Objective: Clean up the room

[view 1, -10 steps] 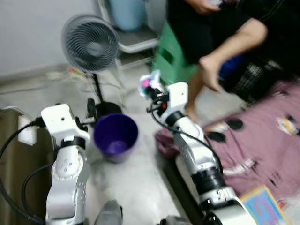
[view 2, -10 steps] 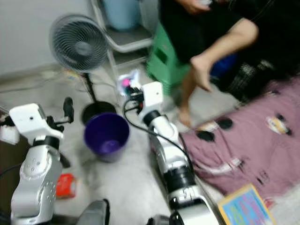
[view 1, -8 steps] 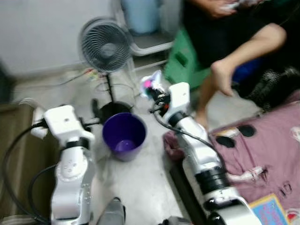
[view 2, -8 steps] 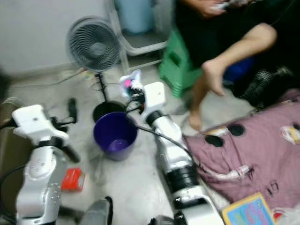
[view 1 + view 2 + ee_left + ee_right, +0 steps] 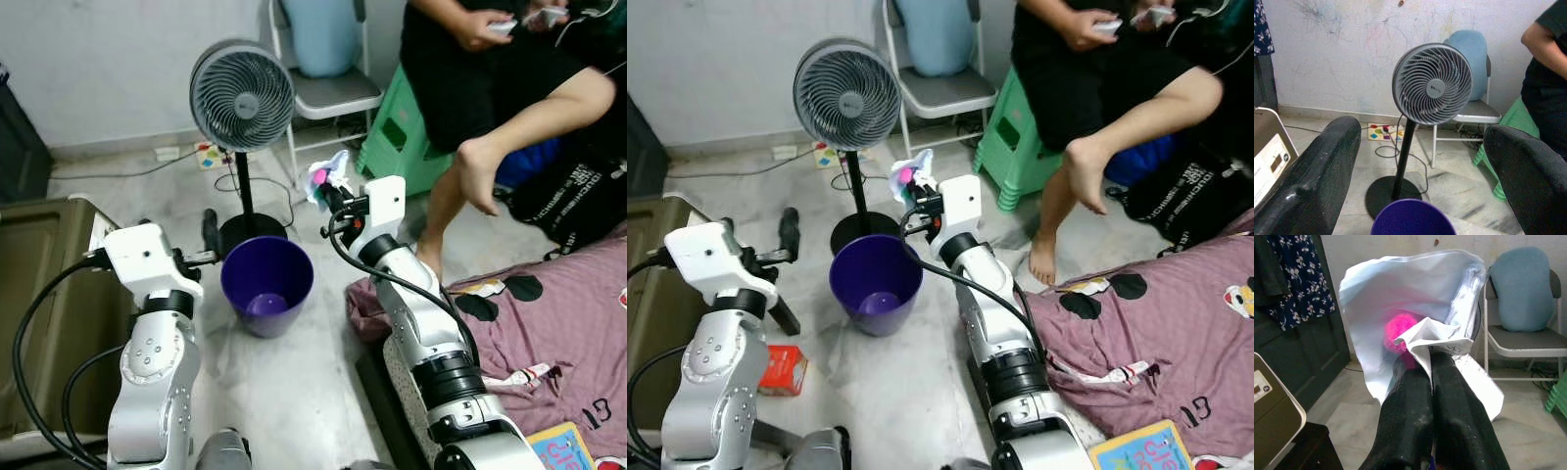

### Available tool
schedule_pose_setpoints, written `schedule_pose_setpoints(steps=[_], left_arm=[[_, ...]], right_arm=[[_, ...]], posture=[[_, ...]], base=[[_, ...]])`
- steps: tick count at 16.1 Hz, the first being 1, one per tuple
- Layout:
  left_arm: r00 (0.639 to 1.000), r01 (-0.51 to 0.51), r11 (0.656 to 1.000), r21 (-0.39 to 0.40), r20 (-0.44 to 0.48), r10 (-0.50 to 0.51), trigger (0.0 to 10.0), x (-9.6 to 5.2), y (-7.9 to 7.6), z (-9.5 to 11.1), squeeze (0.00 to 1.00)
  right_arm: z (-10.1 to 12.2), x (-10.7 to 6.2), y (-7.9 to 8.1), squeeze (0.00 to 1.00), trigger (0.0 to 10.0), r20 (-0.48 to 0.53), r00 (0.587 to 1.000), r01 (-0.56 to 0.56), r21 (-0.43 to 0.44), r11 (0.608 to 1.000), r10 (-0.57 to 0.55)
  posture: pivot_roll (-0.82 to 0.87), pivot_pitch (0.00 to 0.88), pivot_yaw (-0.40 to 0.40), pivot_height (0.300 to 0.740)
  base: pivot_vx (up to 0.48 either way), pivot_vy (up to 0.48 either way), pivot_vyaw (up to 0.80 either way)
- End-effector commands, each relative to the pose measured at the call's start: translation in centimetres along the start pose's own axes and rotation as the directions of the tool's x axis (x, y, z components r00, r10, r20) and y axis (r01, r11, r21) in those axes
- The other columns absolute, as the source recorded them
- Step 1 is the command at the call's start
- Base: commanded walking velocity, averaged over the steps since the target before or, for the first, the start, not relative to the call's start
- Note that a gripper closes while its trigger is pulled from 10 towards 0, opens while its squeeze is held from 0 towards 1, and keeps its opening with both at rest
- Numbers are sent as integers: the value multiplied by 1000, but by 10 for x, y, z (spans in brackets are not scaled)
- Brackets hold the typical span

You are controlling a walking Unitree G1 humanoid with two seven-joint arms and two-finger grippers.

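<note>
The robot's right gripper (image 5: 1431, 363), arm stretched forward, pinches a crumpled white-and-pink wrapper (image 5: 327, 174) above the far rim of a purple bin (image 5: 266, 285) on the floor. The left gripper (image 5: 208, 235), fingers (image 5: 1317, 171) spread wide and empty, hovers at the bin's 9 o'clock. A standing fan (image 5: 242, 96) rises at 12 o'clock; a seated person (image 5: 1097, 88) and green stool (image 5: 1014, 137) sit toward 2 o'clock.

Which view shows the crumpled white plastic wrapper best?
The right wrist view: the crumpled white plastic wrapper with its pink patch sits close up, pinched in the right tool. Both eye views show it small, held beyond the purple plastic bucket.
</note>
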State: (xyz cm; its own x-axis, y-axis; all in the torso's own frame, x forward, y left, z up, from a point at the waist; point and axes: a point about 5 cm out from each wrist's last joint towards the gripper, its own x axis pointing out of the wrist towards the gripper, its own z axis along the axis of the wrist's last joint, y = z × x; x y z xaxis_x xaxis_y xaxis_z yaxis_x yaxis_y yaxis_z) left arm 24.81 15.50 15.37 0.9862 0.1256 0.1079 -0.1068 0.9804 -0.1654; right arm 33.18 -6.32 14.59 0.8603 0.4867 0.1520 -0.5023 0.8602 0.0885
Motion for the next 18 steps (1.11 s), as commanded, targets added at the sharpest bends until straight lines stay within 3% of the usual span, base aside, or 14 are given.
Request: schedule_pose_setpoints(steps=[1, 5, 18], left_arm=[[1000, 10, 1000, -3, 20, -10, 10000, 0, 0, 4, 0], [1000, 9, 1000, -3, 20, -9, 10000, 1, 0, 5, 0], [1000, 5, 1000, 6, 4, -5, 10000, 0, 1, 2, 0]], right_arm=[[5, 3, 5, 0, 10000, 22, 999, -23, -1, 1000, 23], [6, 4, 7, 0, 10000, 33, 999, -40, 2, 999, 40], [4, 3, 10, 0, 10000, 41, 998, -48, 34, 998, 46]], posture=[[134, 97, -92, 740], [134, 106, -91, 740], [141, 96, -83, 740]], base=[[352, 0, 0], [352, 0, 516], [293, 0, -59]])
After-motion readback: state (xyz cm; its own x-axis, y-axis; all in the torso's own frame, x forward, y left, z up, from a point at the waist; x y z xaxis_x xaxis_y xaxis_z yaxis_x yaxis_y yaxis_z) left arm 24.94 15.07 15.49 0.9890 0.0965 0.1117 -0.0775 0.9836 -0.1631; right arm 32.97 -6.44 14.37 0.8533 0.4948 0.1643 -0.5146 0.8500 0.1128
